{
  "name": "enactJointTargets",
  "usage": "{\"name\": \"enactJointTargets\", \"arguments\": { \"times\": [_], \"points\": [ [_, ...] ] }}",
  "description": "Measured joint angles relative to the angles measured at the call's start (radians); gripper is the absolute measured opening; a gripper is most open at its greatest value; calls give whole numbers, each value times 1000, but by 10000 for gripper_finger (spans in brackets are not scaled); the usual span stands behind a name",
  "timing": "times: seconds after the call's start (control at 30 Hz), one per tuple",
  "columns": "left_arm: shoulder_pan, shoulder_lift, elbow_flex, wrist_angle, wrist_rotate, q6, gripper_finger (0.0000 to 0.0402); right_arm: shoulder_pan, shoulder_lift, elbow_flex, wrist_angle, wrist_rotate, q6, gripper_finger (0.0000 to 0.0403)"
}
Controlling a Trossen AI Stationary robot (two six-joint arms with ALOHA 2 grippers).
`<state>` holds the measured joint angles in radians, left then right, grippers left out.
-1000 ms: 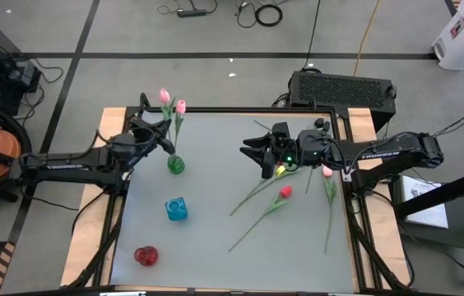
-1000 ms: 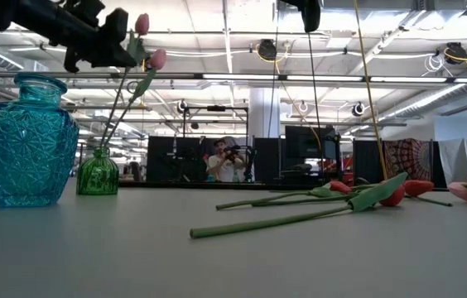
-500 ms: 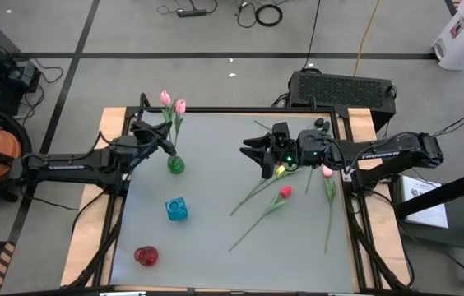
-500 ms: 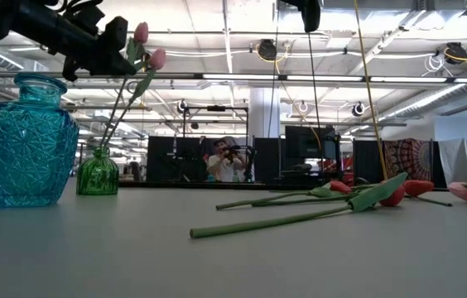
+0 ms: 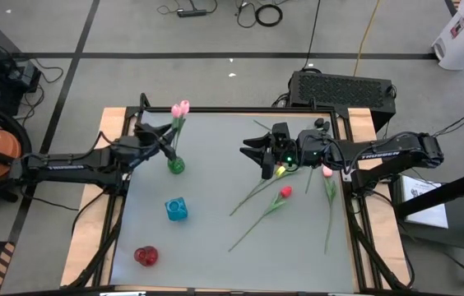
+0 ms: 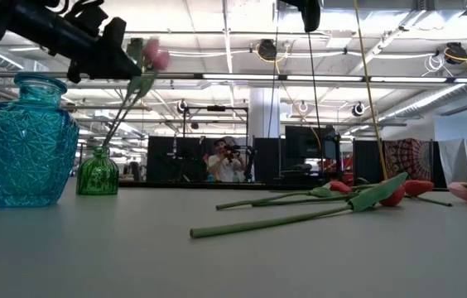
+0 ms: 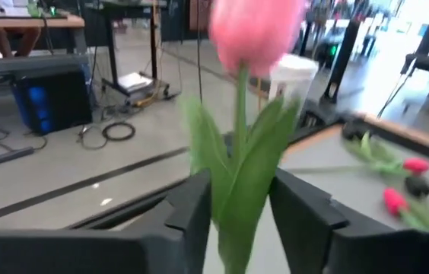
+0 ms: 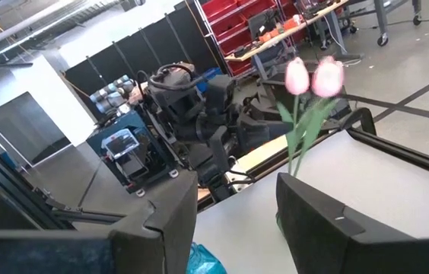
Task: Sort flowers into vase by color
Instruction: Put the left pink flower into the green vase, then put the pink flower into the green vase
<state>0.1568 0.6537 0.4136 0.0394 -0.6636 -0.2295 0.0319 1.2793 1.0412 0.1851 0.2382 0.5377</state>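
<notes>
1. Standing side by side, two pink tulips (image 5: 180, 108) have their thin green stems in the small green glass vase (image 5: 176, 165), toward 10 o'clock on the grey table (image 5: 215, 247); their buds lean out past the table's far edge.
2. Flanking a pink tulip's stem and broad leaf, the left gripper (image 7: 237, 221) has its blocky dark fingers (image 7: 192, 217) spread; the wrist view does not show whether they touch the plant.
3. Lying flat toward 3 o'clock on the table are the loose flowers: a red tulip (image 5: 285, 192) with a long slanting stem, a pink one (image 5: 327, 172) just beside it, and a black bud (image 5: 320, 123) near the far edge.
4. Hovering over those stems, the right gripper (image 5: 258, 152) has its fingers parted and empty.
5. Sitting near the middle left is a faceted blue glass vase (image 5: 176, 209), with a rounded red vase (image 5: 146, 256) at 7 o'clock.
6. Beyond the table, the low view shows a person (image 6: 225, 163) far back in the room.
</notes>
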Motion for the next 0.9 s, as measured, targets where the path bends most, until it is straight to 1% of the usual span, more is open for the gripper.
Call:
{"name": "enactJointTargets", "arguments": {
  "times": [0.13,0.33,0.5,0.63,0.8,0.9],
  "points": [
    [0,-2,19,-106,7,-2,161,0,0,0,-6,0,-3,171],
    [0,-4,63,-196,8,-1,166,0,0,0,-18,0,-11,171],
    [0,-18,152,-352,12,-1,166,0,0,0,-55,0,-11,171],
    [0,-30,243,-478,41,2,167,0,0,0,-83,0,-2,171],
    [0,-38,342,-590,84,1,167,0,-17,0,-179,-8,65,171],
    [0,-38,389,-618,90,1,167,0,-56,-1,-314,-15,123,171]
  ]
}}
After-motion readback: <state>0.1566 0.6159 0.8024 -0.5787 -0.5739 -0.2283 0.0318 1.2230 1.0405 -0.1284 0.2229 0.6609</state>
